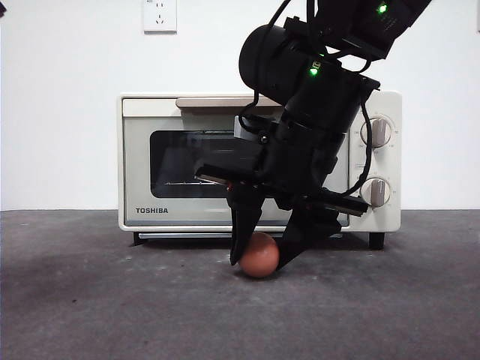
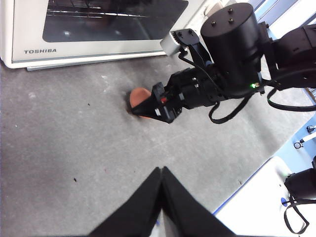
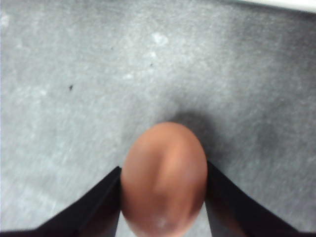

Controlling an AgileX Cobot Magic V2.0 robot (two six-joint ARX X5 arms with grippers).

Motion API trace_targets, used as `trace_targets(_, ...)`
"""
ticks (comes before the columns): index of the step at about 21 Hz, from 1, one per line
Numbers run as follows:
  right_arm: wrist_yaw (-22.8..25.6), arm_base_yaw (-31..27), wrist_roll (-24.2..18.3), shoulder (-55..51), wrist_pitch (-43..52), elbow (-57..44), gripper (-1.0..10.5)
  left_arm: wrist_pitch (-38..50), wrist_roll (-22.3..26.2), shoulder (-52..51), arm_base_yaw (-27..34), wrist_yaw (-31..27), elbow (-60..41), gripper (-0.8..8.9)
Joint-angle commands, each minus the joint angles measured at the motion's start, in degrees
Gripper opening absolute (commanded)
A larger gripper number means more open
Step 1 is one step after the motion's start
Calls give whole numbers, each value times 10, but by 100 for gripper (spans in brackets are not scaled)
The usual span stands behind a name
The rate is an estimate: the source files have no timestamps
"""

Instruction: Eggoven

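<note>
The reddish-brown egg lies on the dark table just in front of the cream TOSHIBA oven, whose glass door is closed. My right gripper reaches down from the upper right and is shut on the egg, one black jaw pressed to each side. The right wrist view shows the egg filling the gap between the right gripper's jaws. From the left wrist view, the egg peeks out behind the right gripper, near the oven. My left gripper hangs back above the table, shut and empty.
A white wall with a socket stands behind the oven. The oven's two knobs are on its right side. The table's edge and white floor with cables lie beyond the right arm in the left wrist view.
</note>
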Motion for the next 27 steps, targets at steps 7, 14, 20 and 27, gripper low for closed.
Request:
trace_targets(7,-2,44,-93,-195,-120,8,3,142,-45,73,-62,-34,12,6)
trace_targets(14,46,47,-119,-407,-230,8,3,292,-62,212,-142,-132,67,6)
trace_targets(20,75,47,-126,-512,-275,8,3,366,-54,330,-155,-165,125,6)
trace_targets(27,92,47,-126,-575,-300,8,3,365,-27,419,-162,-184,191,6)
